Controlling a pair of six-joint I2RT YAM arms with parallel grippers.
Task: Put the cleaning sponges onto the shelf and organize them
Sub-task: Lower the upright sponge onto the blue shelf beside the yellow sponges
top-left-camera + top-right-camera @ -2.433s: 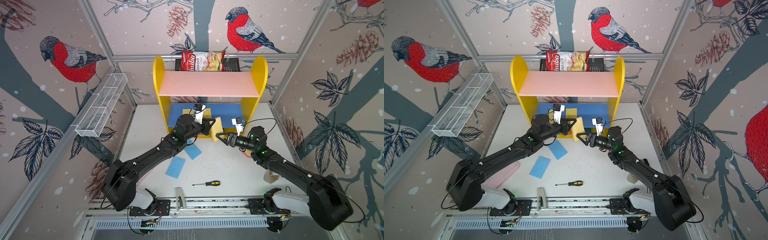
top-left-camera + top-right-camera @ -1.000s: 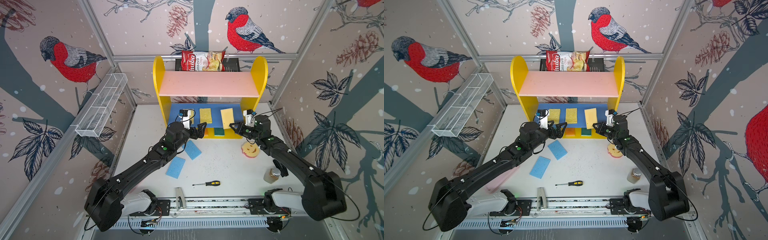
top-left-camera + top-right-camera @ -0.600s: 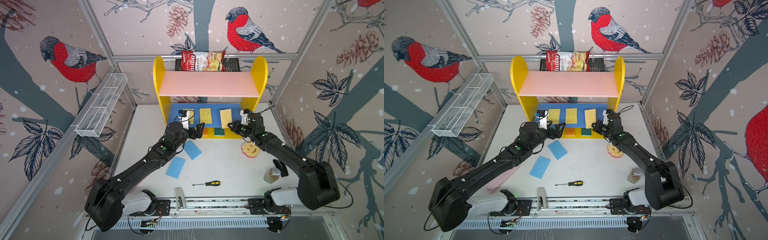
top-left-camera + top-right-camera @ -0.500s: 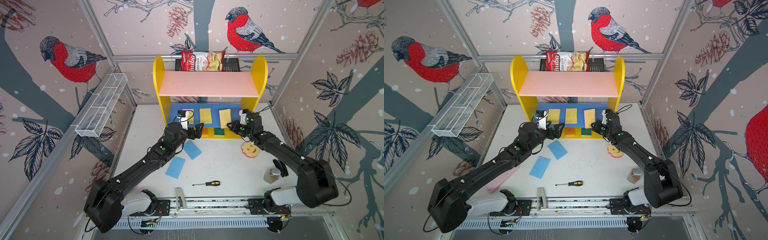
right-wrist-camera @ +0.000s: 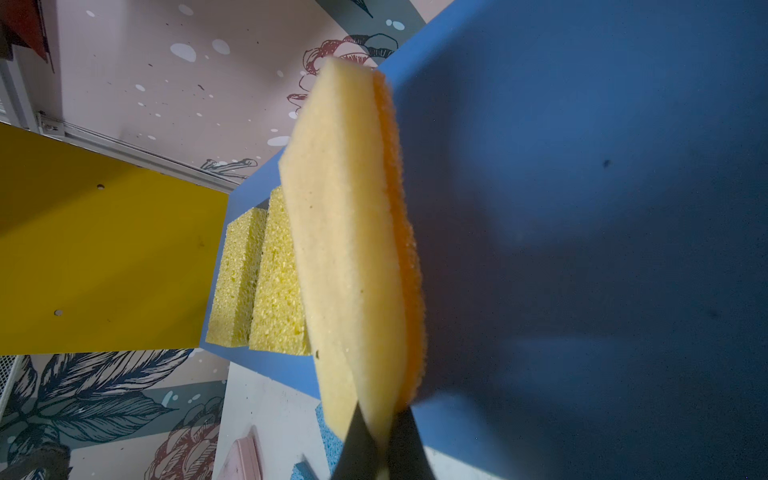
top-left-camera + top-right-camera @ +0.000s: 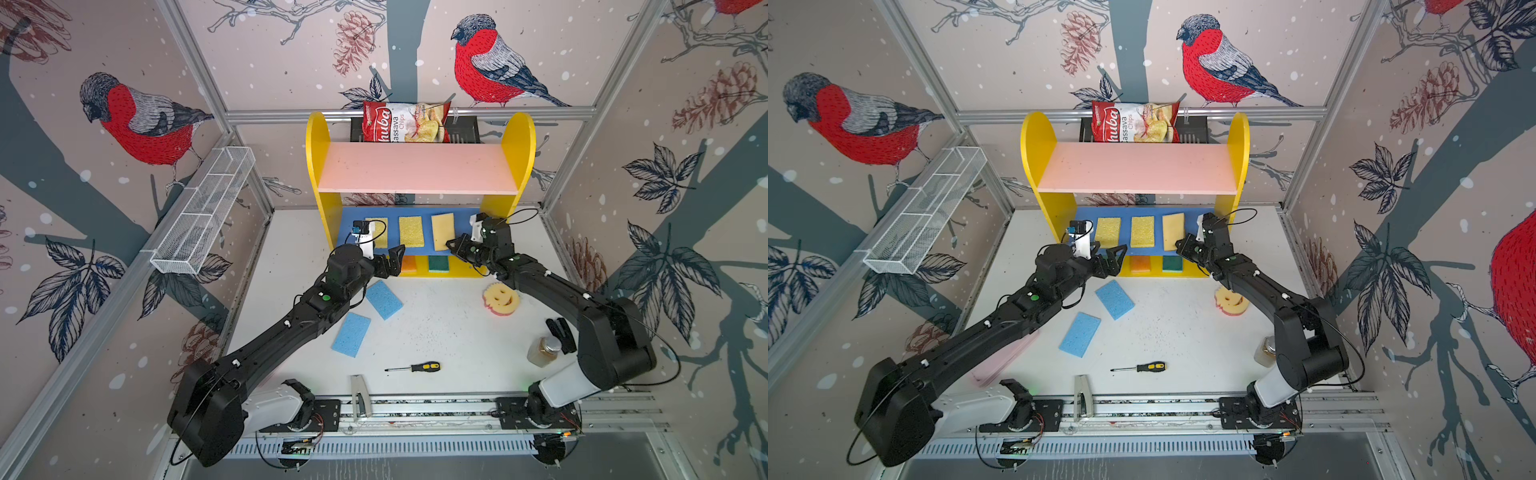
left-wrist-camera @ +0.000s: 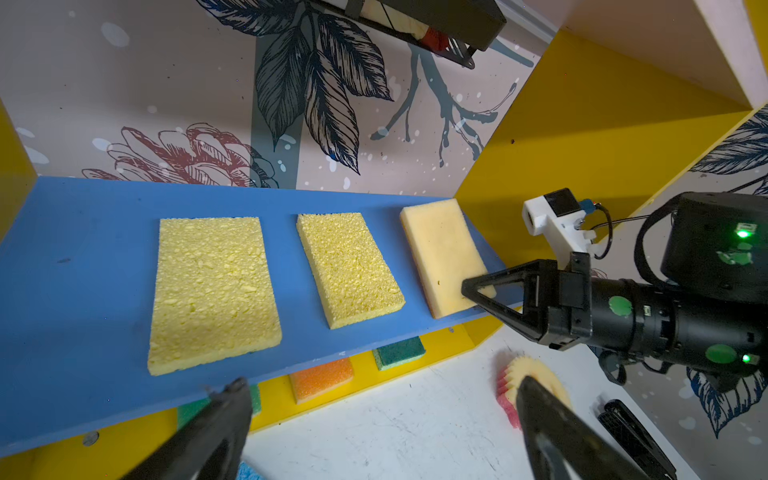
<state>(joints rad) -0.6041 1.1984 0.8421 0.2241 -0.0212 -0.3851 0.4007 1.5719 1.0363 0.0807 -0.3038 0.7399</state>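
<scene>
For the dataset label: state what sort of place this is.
Likely a robot test cell, not a home: aluminium-framed walls papered with birds, two arms on a base rail, and a toy-like yellow shelf holding sponges.

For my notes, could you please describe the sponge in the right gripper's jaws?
On the yellow shelf, find the blue middle board. Three yellow sponges are there; it is the rightmost sponge: smooth, pale, orange-backed, unlike its two coarse-pored neighbours.
</scene>
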